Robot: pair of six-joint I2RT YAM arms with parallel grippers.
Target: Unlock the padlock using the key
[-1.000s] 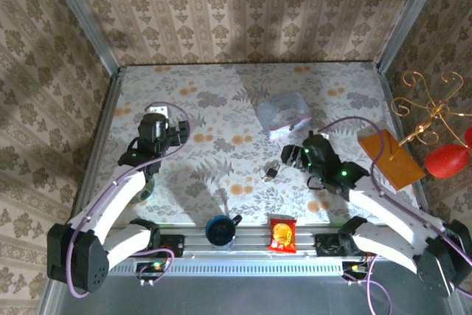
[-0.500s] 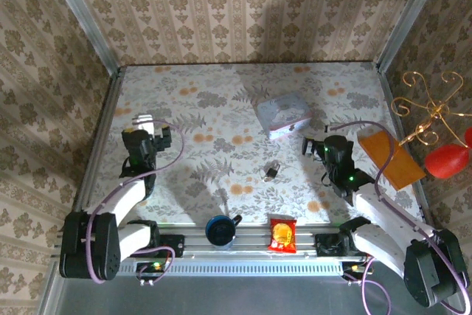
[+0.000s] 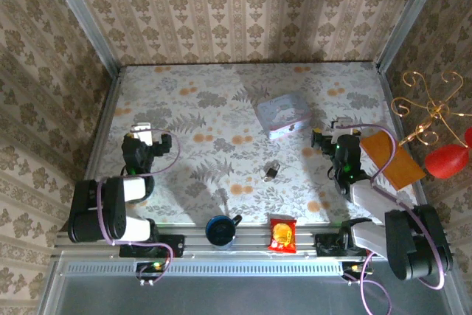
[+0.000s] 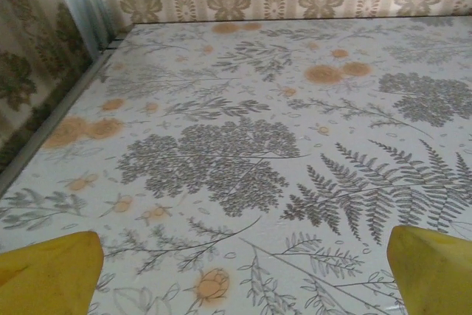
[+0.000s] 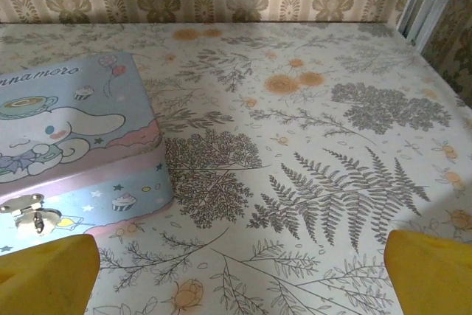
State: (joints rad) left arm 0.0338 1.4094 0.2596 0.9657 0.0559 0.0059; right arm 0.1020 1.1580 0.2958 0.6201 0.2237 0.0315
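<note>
The tabletop (image 4: pixel 243 71) is covered in a matt, lightly embossed floral sheet. The tin box (image 5: pixel 74 138) is finished in smooth, faintly glossy printed metal, with a shiny metal clasp (image 5: pixel 29 217). Matt plastic is seen on the yellow fingers (image 4: pixel 48 274).

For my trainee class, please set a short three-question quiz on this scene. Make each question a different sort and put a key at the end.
1. Fill in: the left gripper and the right gripper both have their jaws ___.
2. True or false: the right gripper is shut on the padlock.
3. Multiple choice: the padlock lies A) on the table, between the two arms; B) against the far wall; C) at the table's left edge.
Key: 1 open; 2 false; 3 A.
</note>
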